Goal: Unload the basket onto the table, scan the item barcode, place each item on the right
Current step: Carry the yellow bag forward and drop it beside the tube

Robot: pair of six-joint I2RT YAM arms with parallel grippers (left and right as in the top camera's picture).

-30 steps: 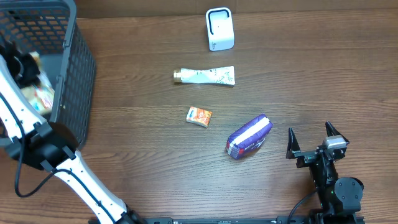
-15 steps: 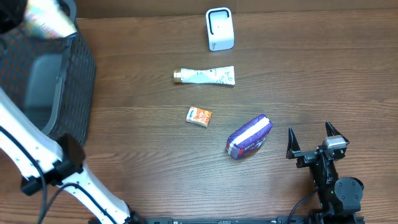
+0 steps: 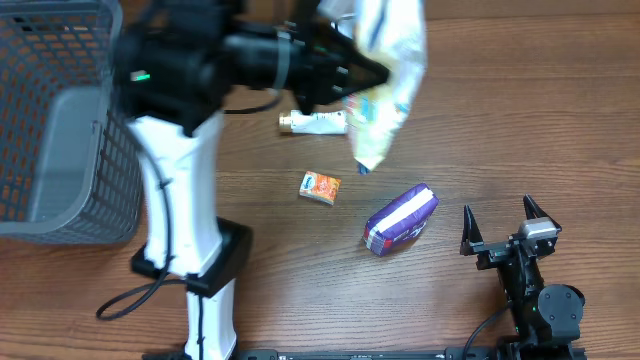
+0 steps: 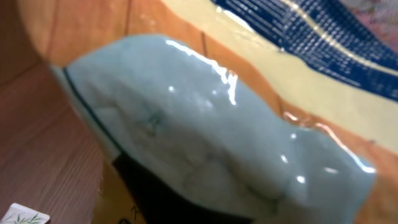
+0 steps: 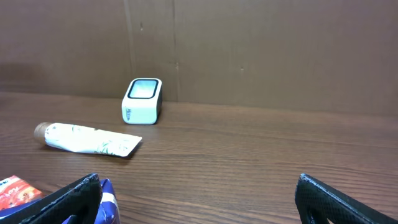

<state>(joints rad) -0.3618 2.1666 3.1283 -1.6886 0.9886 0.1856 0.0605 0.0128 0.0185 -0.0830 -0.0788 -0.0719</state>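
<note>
Whitish bag [image 3: 395,60]; purple packet [image 3: 400,220]; orange box [image 3: 320,187]; white scanner [image 5: 142,101]; grey basket [image 3: 40,60].

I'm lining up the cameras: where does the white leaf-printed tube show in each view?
Overhead: tube upper centre, right end hidden behind the held bag.
Left wrist: perhaps the leaf-printed corner at bottom left.
Right wrist: tube left of centre, below-left of the scanner.
Shared landmark: orange packet, near the tube in overhead and right wrist.
</note>
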